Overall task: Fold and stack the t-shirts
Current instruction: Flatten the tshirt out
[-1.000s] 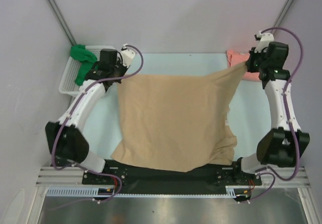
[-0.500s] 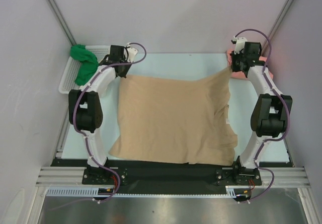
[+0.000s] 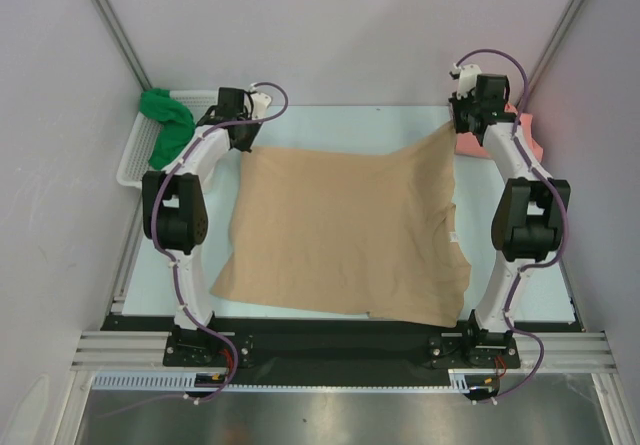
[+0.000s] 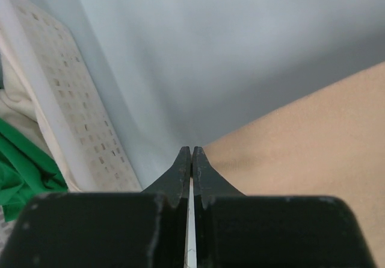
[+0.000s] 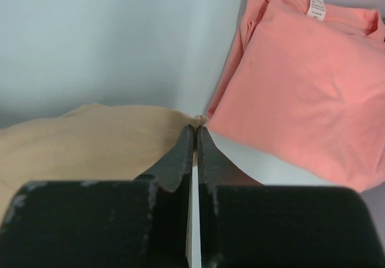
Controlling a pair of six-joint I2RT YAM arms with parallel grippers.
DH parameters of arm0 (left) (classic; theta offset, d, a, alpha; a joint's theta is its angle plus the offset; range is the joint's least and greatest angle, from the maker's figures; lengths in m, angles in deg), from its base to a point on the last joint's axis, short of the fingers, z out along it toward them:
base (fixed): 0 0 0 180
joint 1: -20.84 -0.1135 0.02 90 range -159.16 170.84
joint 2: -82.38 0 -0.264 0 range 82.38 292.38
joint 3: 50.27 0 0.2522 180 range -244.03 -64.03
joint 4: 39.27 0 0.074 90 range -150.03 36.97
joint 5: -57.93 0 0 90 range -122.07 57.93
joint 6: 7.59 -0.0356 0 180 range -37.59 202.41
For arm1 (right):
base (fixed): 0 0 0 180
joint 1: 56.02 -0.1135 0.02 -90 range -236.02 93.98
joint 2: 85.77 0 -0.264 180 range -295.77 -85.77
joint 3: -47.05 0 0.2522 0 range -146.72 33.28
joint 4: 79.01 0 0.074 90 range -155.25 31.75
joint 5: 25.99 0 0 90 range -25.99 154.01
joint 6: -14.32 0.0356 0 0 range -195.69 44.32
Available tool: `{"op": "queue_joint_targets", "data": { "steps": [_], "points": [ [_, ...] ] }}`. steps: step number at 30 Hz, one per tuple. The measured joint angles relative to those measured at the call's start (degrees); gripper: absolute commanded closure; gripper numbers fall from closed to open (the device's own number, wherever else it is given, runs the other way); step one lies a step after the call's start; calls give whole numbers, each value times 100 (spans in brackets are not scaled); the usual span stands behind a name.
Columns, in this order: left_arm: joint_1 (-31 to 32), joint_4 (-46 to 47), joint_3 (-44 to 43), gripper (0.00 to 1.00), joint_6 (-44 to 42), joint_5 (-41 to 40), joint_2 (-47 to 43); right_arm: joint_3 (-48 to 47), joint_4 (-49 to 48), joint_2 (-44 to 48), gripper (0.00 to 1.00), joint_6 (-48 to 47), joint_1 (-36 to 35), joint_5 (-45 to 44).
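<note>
A tan t-shirt lies spread over the middle of the table. My left gripper is shut on its far left corner, and in the left wrist view the closed fingertips meet the tan cloth's edge. My right gripper is shut on the far right corner; the fingertips pinch the tan hem. A folded salmon pink t-shirt lies at the far right, right beside that gripper. A green t-shirt hangs in the basket, with cream cloth beside it.
A white lattice basket stands at the far left edge of the table; its rim is close to the left fingers. Grey walls enclose the back and both sides. The arm bases sit on the black rail at the near edge.
Both arms have reached farther back and lowered. The tan shirt, held hanging a second ago, now lies flatter on the table with its top edge drawn toward the far side.
</note>
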Motion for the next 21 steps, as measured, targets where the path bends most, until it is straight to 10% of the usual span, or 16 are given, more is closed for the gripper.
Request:
{"op": "queue_joint_targets", "data": {
  "steps": [21],
  "points": [
    [-50, 61, -1558, 100, -129, -752, 1309, -3276, 22, -2874, 100, 24, -437, -551]
  ]
}}
